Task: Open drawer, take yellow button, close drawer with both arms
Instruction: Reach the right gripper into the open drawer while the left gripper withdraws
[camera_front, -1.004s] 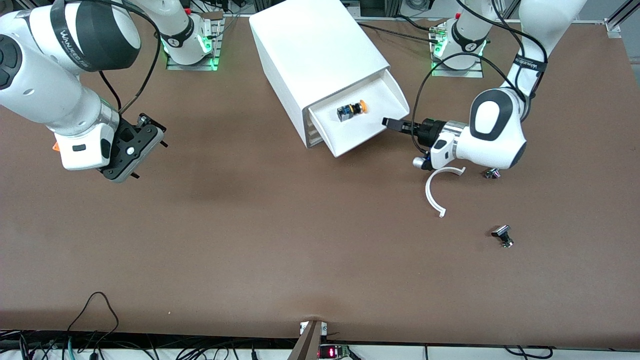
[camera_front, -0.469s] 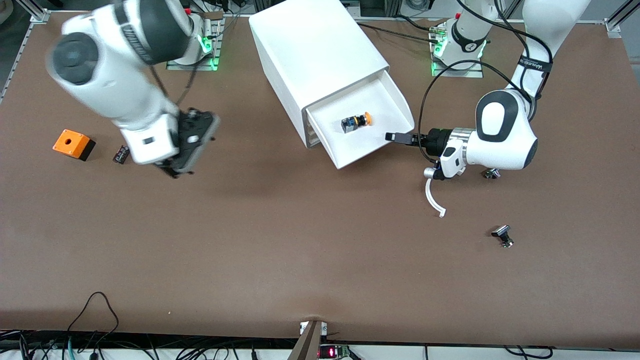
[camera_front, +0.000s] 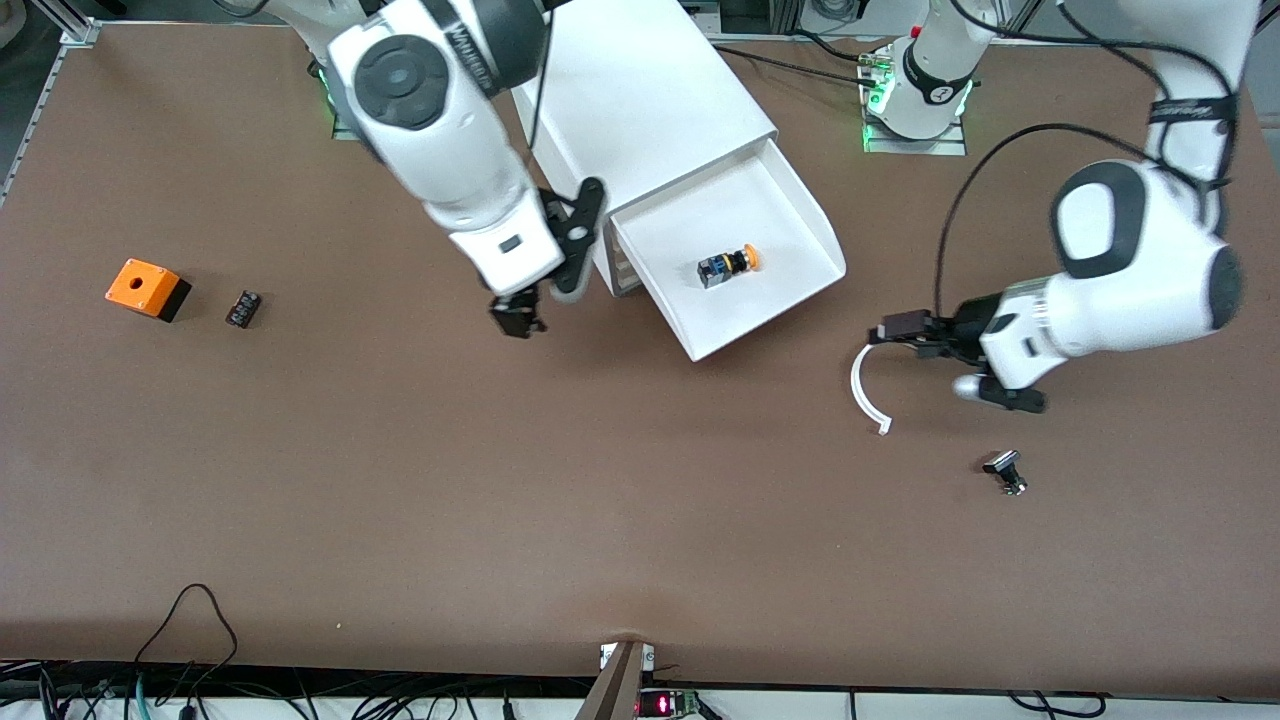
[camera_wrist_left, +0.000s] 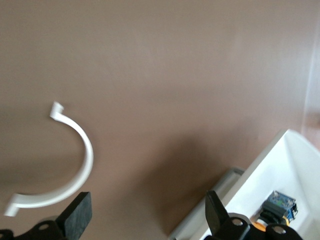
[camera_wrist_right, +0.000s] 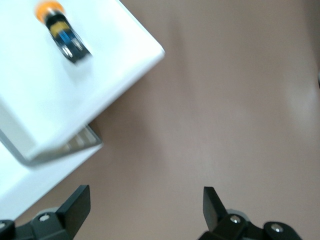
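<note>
The right gripper (camera_front: 517, 318) has swung in from the right arm's end of the table and now hangs beside the cabinet (camera_front: 640, 110), its fingers (camera_wrist_right: 76, 204) spread wide and empty. The left gripper (camera_front: 900, 328) has let go of the drawer (camera_front: 790, 215) and backed off to hover over the white curved strip (camera_front: 862, 385), its fingers (camera_wrist_left: 80, 214) also apart with nothing between them. The drawer has come further out of the cabinet over the last second and stands open, so opening looks done and picking falls to the right arm. The button (camera_front: 728, 266) lies on its side in the drawer, orange cap toward the left arm's end.

Counted: one cabinet, one open drawer, one button, one curved strip, one orange cube (camera_front: 147, 288), one small black part (camera_front: 243, 308) beside the cube, two metal parts (camera_front: 1005, 470), two arms.
</note>
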